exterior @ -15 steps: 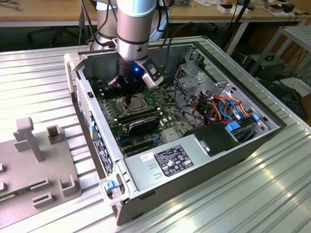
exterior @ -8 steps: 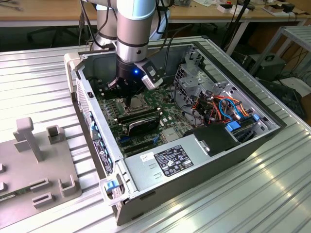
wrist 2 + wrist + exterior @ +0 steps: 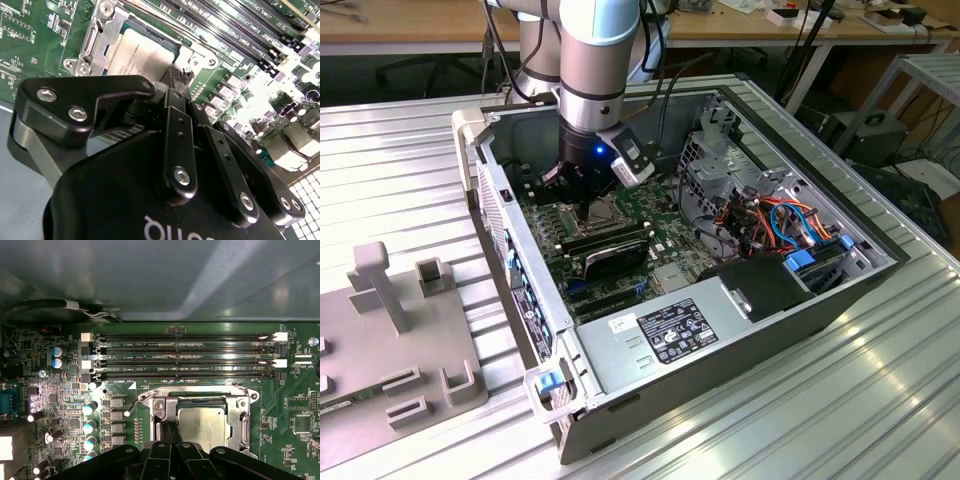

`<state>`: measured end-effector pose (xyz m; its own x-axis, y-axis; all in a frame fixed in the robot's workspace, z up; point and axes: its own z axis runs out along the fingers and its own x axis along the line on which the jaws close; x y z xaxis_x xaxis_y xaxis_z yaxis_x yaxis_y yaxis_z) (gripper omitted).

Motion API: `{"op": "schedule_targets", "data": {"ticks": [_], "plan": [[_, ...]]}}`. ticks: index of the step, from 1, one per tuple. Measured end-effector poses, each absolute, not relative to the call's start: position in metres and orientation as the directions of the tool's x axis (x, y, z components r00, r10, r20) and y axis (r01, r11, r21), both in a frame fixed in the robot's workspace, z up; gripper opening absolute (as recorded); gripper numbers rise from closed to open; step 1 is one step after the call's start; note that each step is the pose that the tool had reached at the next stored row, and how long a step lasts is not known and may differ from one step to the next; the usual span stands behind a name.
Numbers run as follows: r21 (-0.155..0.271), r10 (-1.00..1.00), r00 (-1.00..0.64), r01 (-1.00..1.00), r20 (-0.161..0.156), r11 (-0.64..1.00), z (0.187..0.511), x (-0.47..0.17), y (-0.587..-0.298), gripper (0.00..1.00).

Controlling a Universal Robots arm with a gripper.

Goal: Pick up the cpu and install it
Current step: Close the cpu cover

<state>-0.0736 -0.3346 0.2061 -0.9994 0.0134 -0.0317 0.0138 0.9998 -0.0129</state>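
**Arm pose.** In the exterior view the arm (image 3: 595, 70) comes down almost vertically into the open computer case (image 3: 510, 235), which lies on its side on the ribbed metal counter (image 3: 400, 150). The wrist stands over the green motherboard (image 3: 662, 248), with the claw (image 3: 588, 208) pointing straight down at it.

**Claw.** In both wrist views the two black fingers (image 3: 159, 460) (image 3: 175, 130) are drawn close together with barely a sliver between them. They grip nothing. The tips of the claw (image 3: 172, 429) (image 3: 177, 75) sit at the edge of the cpu.

**Task item.** The cpu (image 3: 202, 424) (image 3: 140, 55) lies flat in the socket, silver top upward. It sits inside the hinged metal frame (image 3: 246, 415), just beside the long memory slots (image 3: 185, 356).

**Obscured.**
- The claw's linkage covers the near edge of the cpu and socket in the first wrist view, and one corner in the second.
- I cannot tell whether the fingertips touch the cpu.
- I cannot tell whether the frame is latched.
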Motion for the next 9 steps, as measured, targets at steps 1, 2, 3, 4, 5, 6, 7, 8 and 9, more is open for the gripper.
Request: {"op": "schedule_targets", "data": {"ticks": [1, 2, 3, 4, 5, 6, 7, 8, 9], "plan": [[-0.013, 0.013, -0.999, 0.014, -0.032, 1.0, 0.2061, -0.0735, -0.3346, 0.11], [-0.013, 0.013, -0.999, 0.014, -0.032, 1.0, 0.206, -0.0735, -0.3346, 0.11], [-0.013, 0.013, -0.999, 0.014, -0.032, 1.0, 0.2059, -0.0735, -0.3346, 0.11], [-0.013, 0.013, -0.999, 0.014, -0.032, 1.0, 0.2054, -0.0735, -0.3346, 0.11], [-0.013, 0.013, -0.999, 0.014, -0.031, 1.0, 0.2045, -0.0736, -0.3346, 0.11], [-0.014, 0.013, -0.999, 0.014, -0.031, 1.0, 0.2033, -0.0736, -0.3347, 0.11], [-0.014, 0.013, -0.999, 0.014, -0.031, 1.0, 0.2023, -0.0736, -0.3348, 0.11], [-0.013, 0.013, -0.999, 0.014, -0.031, 1.0, 0.2008, -0.0737, -0.3348, 0.11], [-0.013, 0.013, -0.999, 0.014, -0.031, 1.0, 0.2008, -0.0737, -0.3348, 0.11]]}}
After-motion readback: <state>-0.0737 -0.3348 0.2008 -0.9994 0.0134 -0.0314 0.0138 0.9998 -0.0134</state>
